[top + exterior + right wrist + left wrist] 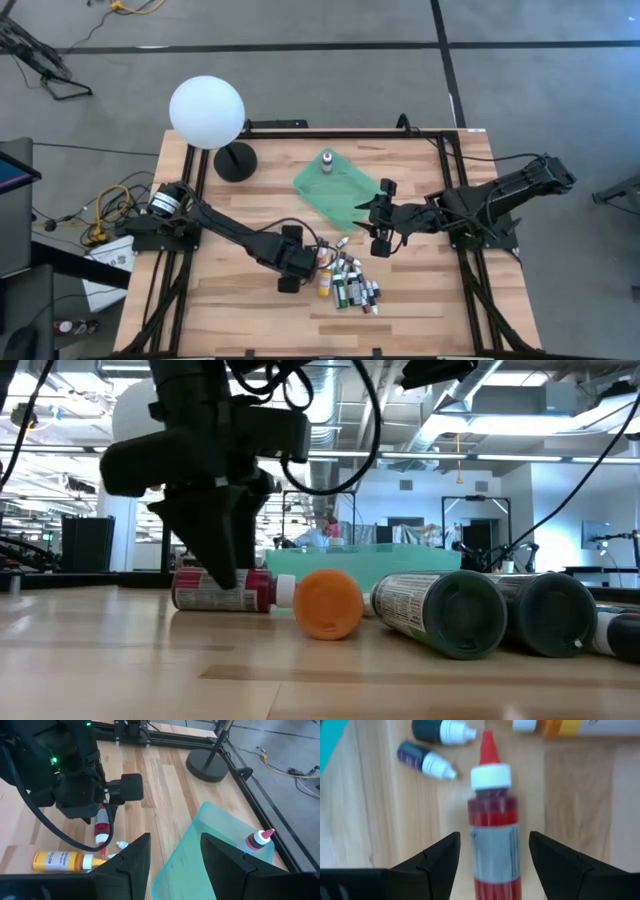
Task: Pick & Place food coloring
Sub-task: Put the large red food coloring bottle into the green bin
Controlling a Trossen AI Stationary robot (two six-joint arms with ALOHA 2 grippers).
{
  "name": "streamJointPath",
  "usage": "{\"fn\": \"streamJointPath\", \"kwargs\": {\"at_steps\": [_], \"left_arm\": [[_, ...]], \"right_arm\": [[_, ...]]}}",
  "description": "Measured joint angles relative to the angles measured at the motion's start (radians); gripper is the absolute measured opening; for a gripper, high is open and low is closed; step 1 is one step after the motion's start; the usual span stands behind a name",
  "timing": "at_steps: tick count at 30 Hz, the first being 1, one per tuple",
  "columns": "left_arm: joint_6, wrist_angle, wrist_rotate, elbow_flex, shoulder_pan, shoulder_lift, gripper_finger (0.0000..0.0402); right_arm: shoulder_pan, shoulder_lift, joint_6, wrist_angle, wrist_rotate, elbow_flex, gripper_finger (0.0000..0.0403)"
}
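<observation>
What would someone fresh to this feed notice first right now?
Probably the left gripper, low over the table with its jaws open on either side of a red bottle lying flat at the edge of the bottle pile. Next, the green tray toward the back, with one bottle standing on it. The right gripper hovers by the tray's edge, jaws open.

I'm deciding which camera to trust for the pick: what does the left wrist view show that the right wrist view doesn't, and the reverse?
Only the left wrist view: two dark white-capped bottles.
Only the right wrist view: the bottle standing on the green tray, the lamp base, and the open right gripper.
Both: the left gripper over the lying red bottle, the yellow bottle, the green tray, the wooden table.
</observation>
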Motion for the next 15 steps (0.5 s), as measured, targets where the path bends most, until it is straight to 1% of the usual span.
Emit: {"fn": "streamJointPath", "kwargs": {"at_steps": [6,15], "left_arm": [[0.016,0.076,0.058,0.0,0.016,0.008,0.0233],[0.016,0.072,0.045,-0.002,0.024,0.016,0.0233]], "right_arm": [[0.0,0.0,0.0,-0.002,0.0,0.0,0.0164],[0.0,0.0,0.009,-0.01,0.0,0.0,0.0164]]}}
